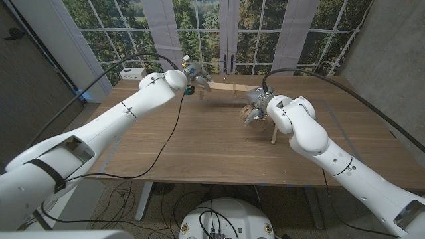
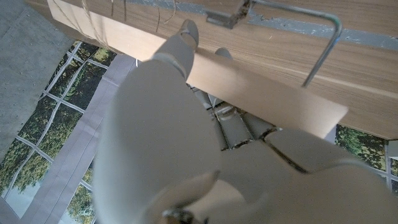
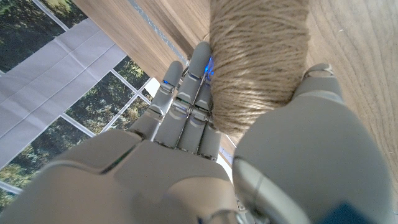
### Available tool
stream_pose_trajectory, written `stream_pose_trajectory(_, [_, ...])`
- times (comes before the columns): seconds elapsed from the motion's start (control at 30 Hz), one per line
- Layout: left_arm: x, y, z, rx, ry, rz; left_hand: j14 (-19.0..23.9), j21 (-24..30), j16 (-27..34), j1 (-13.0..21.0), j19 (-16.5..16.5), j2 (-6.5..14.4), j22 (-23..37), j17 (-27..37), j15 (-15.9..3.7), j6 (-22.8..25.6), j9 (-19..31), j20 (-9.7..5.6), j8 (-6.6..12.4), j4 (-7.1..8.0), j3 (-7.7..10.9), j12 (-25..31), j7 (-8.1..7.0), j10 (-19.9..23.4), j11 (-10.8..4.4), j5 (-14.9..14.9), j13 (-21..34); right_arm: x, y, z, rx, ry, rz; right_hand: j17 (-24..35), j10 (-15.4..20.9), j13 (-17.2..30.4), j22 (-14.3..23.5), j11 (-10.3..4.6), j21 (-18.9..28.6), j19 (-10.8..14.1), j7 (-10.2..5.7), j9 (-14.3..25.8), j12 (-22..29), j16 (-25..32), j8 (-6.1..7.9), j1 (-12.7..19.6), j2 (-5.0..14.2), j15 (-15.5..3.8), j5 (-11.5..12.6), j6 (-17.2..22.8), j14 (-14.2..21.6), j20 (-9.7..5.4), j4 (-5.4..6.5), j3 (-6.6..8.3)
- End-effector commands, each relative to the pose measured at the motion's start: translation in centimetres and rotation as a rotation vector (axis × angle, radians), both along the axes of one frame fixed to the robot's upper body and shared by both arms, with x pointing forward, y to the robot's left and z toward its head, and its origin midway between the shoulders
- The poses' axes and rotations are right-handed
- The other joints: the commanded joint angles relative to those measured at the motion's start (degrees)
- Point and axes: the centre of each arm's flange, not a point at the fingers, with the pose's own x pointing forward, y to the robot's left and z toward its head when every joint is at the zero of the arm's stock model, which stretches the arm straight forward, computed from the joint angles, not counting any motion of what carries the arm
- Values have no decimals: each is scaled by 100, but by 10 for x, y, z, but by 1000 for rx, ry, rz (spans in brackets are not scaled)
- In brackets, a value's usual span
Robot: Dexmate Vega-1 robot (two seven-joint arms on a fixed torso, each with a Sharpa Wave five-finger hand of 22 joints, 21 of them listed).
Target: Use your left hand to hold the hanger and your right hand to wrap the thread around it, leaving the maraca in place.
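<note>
hanger sits gripped in left hand fingers; right wrist view reveals right hand clasping twine spool.

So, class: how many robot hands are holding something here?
2: the left hand grips the wooden hanger at the table's far side; the right hand holds the spool of thread.

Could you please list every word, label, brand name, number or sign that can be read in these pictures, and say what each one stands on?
There is no readable text in any view.
The white box at the table's far left corner: any marking is too small to read.
The spool of twine held by the right hand: no label shows.
The wooden hanger gripped by the left hand: bare wood, no print.
</note>
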Motion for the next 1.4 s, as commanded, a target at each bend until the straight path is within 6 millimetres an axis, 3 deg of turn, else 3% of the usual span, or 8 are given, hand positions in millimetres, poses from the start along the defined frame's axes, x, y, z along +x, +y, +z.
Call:
stream_pose_trajectory(0.03, [5,4,-9,74,52,77,300,43,-48,525,47,656,6,-28,-402,98,53,-734,-11,184,235,-40,119,-61,19,27,7,13,7,-3,-17,75,-13,-71,-79,-6,8,30,17,57,-77,16,-36,-58,2,2141,2237,-171,-33,23,-9,-202,-12,41])
stream_pose_trajectory(0.6, [11,-8,-13,322,137,159,97,49,-139,476,30,396,-6,-128,-549,-455,155,-811,-176,142,32,-115,62,-509,-5,-47,1,13,4,-2,23,94,2,-775,-792,-143,-11,99,-119,-19,-144,7,-400,-645,-29,1721,2085,-119,-77,-712,-613,-55,136,-60])
stream_pose_trajectory(0.77, [12,-7,-15,321,154,171,8,-39,-100,509,12,251,-27,-76,-557,-705,146,-833,-243,143,-105,-107,36,-684,-18,-74,-27,12,1,-1,41,87,7,-1122,-1264,-168,-9,75,-229,-107,-160,4,-513,-972,-28,1345,1884,-71,-45,-1106,-1025,19,291,-275])
stream_pose_trajectory(0.93, [14,-9,-17,373,194,186,-145,-131,-137,368,-141,170,-20,-63,-592,-1102,130,-720,-296,240,-293,-127,-4,-993,12,-101,-103,9,-1,0,57,81,7,-1451,-1897,-207,-2,120,-385,-260,-200,8,-573,-1277,-43,915,1644,-31,46,-1674,-1578,89,434,-574])
stream_pose_trajectory(1.0, [15,-10,-19,384,209,176,-381,-169,-351,179,-295,278,-18,-174,-557,-1455,106,-632,-296,340,-369,-95,-29,-1240,58,-109,-176,10,-2,0,60,91,-7,-1546,-2155,-210,0,109,-439,-310,-221,11,-582,-1346,-38,812,1590,14,95,-1865,-1803,121,450,-660])
stream_pose_trajectory(1.1, [15,-9,-20,385,224,173,-678,-241,-636,12,-446,327,-35,-345,-433,-1757,68,-565,-278,382,-394,-76,-48,-1438,108,-113,-261,12,-2,1,59,129,-30,-1791,-2943,-256,6,150,-621,-552,-216,20,-621,-1445,-71,550,1461,118,209,-2564,-2549,190,486,-889])
stream_pose_trajectory(1.2, [16,-10,-20,412,246,200,-995,-332,-867,-163,-570,318,-45,-496,-258,-1990,20,-516,-269,406,-410,-110,-52,-1655,132,-120,-346,13,-3,0,58,149,-37,-1961,-3494,-285,9,117,-780,-794,-218,28,-635,-1447,-52,441,1367,160,295,-3026,-3006,255,470,-1038])
stream_pose_trajectory(1.4, [23,-14,-23,487,336,172,-1531,-524,-1141,-524,-733,234,-60,-732,-44,-2701,-108,-335,-289,446,-465,-186,-49,-2192,210,-143,-520,15,-4,0,54,184,-58,-2186,-4163,-327,20,142,-990,-1055,-190,35,-621,-1422,-29,342,1261,230,433,-3661,-3672,297,442,-1247])
